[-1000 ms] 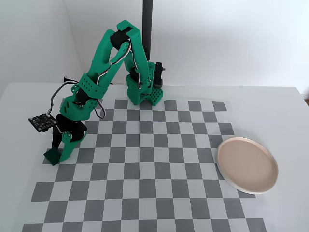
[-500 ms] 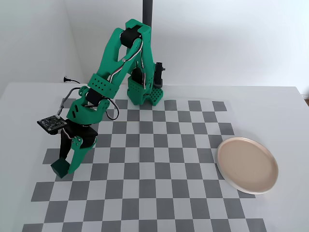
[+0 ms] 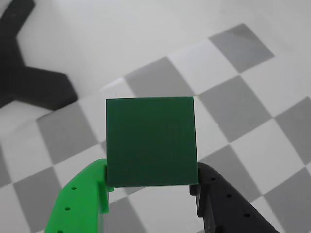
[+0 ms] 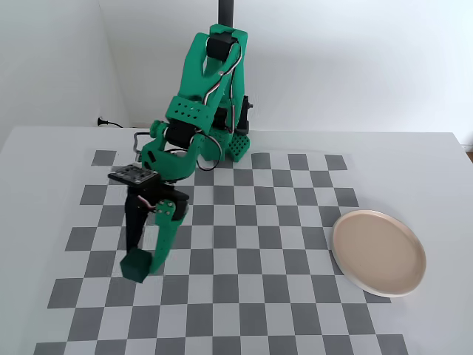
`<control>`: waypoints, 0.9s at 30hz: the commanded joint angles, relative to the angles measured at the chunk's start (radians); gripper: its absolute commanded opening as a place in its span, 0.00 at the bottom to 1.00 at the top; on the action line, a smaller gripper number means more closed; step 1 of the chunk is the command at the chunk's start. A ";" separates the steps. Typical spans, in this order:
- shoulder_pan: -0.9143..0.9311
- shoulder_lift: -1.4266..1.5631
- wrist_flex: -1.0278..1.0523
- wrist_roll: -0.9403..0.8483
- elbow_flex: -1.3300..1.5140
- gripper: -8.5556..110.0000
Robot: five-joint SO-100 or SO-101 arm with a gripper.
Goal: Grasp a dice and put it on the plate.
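White tabletop and a grey-and-white checkered mat [image 4: 244,244] are seen under the arm in the fixed view. Compared with the frame half a second earlier, the gripper [image 4: 140,265] has been swung rightward across the mat, away from its left edge, and the arm has been drawn more upright over its base. The dice [image 4: 137,266] has been carried along with it and is raised clear off the mat. In the wrist view the dice [image 3: 150,141] is pinched between the bright green finger [image 3: 82,204] on the left and the black finger [image 3: 228,204] on the right, touching both; it is a plain, matte, dark green cube with sharp edges. Farther right in the fixed view, well apart from the gripper, the plate [image 4: 378,253] is seen: round, shallow, smooth beige-pink with a paler rim.
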 commanded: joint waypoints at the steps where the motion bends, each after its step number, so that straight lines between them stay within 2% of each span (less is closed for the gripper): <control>1: -0.107 0.235 0.026 -0.025 0.038 0.04; 17: -0.509 0.844 0.350 -0.069 0.291 0.04; 27: -0.712 0.994 0.503 -0.058 0.330 0.04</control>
